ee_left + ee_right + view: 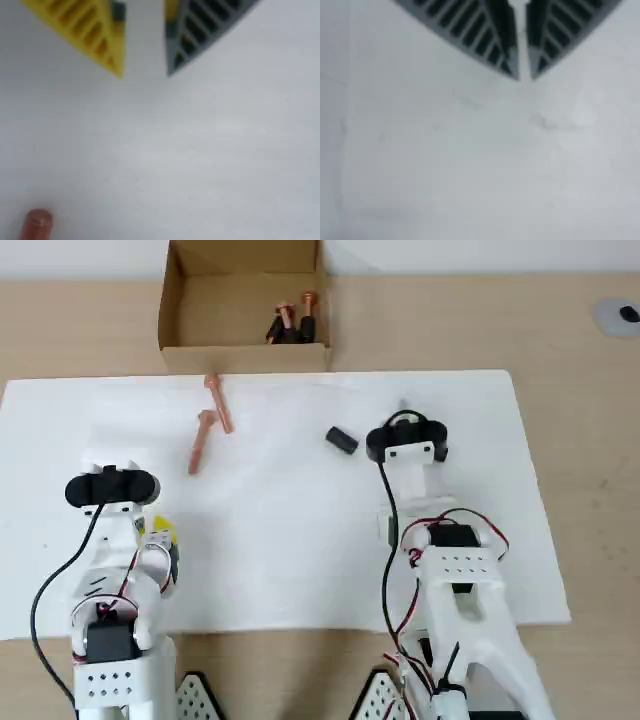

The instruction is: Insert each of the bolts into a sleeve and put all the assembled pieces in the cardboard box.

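High view: the white sheet (pixel 300 540) covers most of the tan table (pixel 580 390). Its far edge lies against the front wall of the cardboard box (pixel 240 358); its near edge ends just ahead of the arm bases. Open sheet lies between the left arm (pixel 110 488) and the right arm (pixel 407 440), and bare table borders the sheet on the right arm's outer side.

Loose parts on the sheet:
- Bolts, two. The far bolt (pixel 218 403) has its head near the box wall. The near bolt (pixel 200 440) lies just beside it, ahead of the left arm.
- Sleeve (pixel 342 440), one, black, just beside the right arm on its inner side.

Assembled pieces (pixel 295 325): at least two, in the box's right corner.

Left gripper (pixel 144 74): released, nothing between the tips, above bare sheet, with a bolt end (pixel 36 225) nearby.

Right gripper (pixel 524 77): clenched to a narrow slit, grasping nothing, above bare sheet.
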You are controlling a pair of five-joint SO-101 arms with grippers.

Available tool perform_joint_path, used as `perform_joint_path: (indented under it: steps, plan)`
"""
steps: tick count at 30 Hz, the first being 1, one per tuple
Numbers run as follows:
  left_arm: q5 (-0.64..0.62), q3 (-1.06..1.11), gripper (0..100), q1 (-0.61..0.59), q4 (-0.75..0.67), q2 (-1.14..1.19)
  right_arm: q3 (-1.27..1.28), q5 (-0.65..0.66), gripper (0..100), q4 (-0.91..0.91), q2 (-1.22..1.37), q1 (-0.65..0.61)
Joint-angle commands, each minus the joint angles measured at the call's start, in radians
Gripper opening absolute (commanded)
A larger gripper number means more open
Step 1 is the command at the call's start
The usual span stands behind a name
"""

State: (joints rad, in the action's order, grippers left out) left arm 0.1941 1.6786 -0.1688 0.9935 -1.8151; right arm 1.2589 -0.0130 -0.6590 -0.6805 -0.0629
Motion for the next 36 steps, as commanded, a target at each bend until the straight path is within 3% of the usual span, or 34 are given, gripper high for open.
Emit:
perform_joint_path:
  steps: [1,4,11,18,25,36]
  plan:
    - [0.002,0.0,6,-0.012,-0.017,-0.01,-0.01,0.044,1.2,0.012,-0.025,-0.015]
    - [0.002,0.0,6,-0.012,-0.017,-0.01,-0.085,0.215,1.2,-0.06,-0.019,-0.018]
    - [0.002,0.0,6,-0.012,-0.017,-0.01,-0.694,0.239,1.2,-0.612,0.007,-0.027]
    - [0.002,0.0,6,-0.012,-0.017,-0.01,-1.19,0.4,5.4,-1.088,0.323,-0.019]
    - [0.002,0.0,6,-0.012,-0.017,-0.01,-1.27,0.542,17.6,-1.129,0.55,-0.016]
    - [0.002,0.006,6,0.069,-0.046,-0.01,-1.518,0.761,18.3,-1.126,0.928,0.134]
